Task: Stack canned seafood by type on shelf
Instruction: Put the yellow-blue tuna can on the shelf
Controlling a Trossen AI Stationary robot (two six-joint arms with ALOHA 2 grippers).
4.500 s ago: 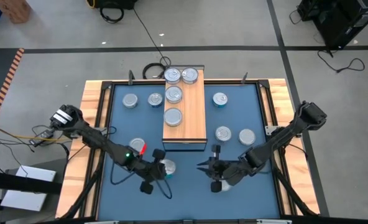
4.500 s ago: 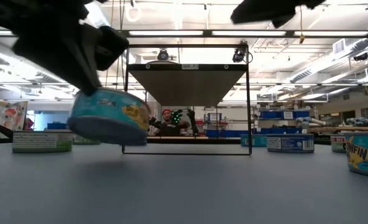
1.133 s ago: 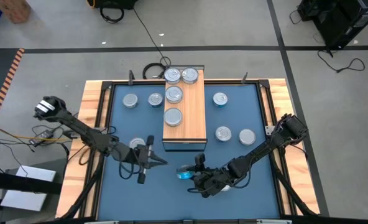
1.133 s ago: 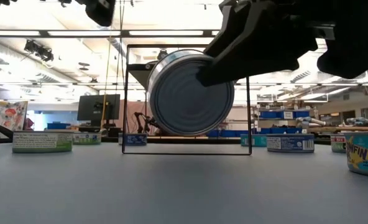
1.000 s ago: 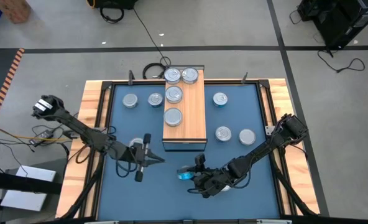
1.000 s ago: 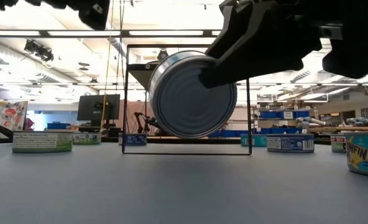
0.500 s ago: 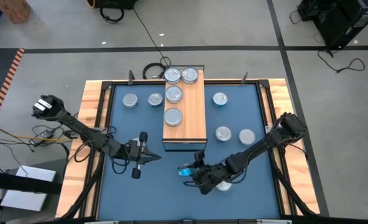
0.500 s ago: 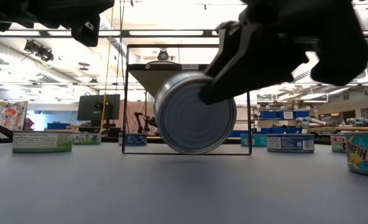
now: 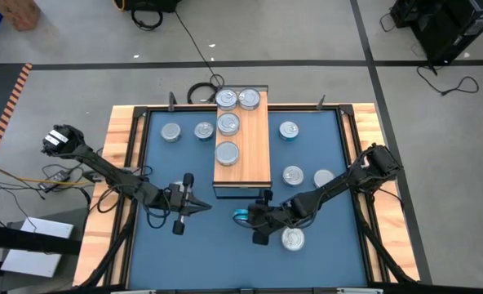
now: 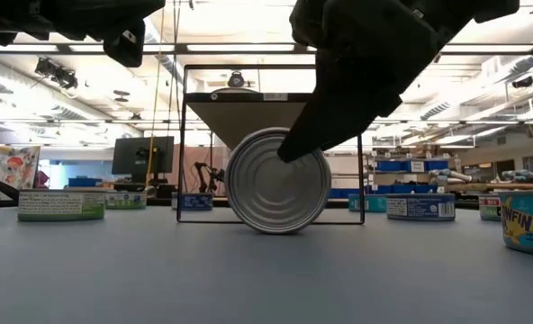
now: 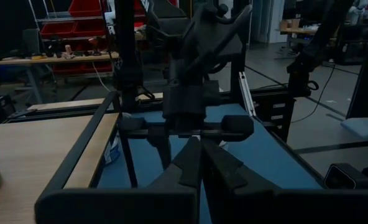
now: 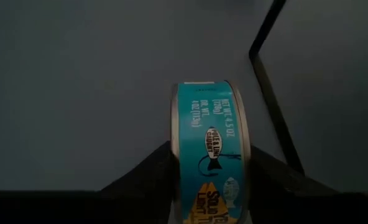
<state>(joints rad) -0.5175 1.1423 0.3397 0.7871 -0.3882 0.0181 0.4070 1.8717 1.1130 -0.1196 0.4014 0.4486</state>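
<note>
One tin of canned seafood (image 12: 210, 149), teal-sided with silver faces, stands on its edge on the blue mat just in front of the shelf's (image 9: 254, 159) near end. My right gripper (image 9: 246, 217) is opening around it. In the low view this tin (image 10: 277, 180) shows one flat silver face. Several other tins lie flat on the shelf's wooden top, among them one at its middle (image 9: 227, 153). My left gripper (image 9: 204, 207) hovers shut over the mat to the left of the tin, with nothing in it; its fingertips (image 11: 201, 152) meet. My right gripper spans the tin across its two flat faces, one finger (image 12: 148, 173) on each side and the teal side wall (image 12: 212, 134) between them. The fingers slant down from the table's right. The tin stands upright on edge, its rim (image 10: 275, 230) on the mat.
Loose tins lie flat on the mat: two left of the shelf (image 9: 170, 131), one to its right (image 9: 288, 130), two farther right (image 9: 292, 175), and one near my right arm (image 9: 293, 238). A dark frame (image 9: 144, 114) rims the mat.
My right gripper has carried the tin toward the shelf's near end, rolled at the wrist and come down. The tin, lifted and tilted before, now stands on its rim on the mat. A flat tin that the arm had covered now shows.
</note>
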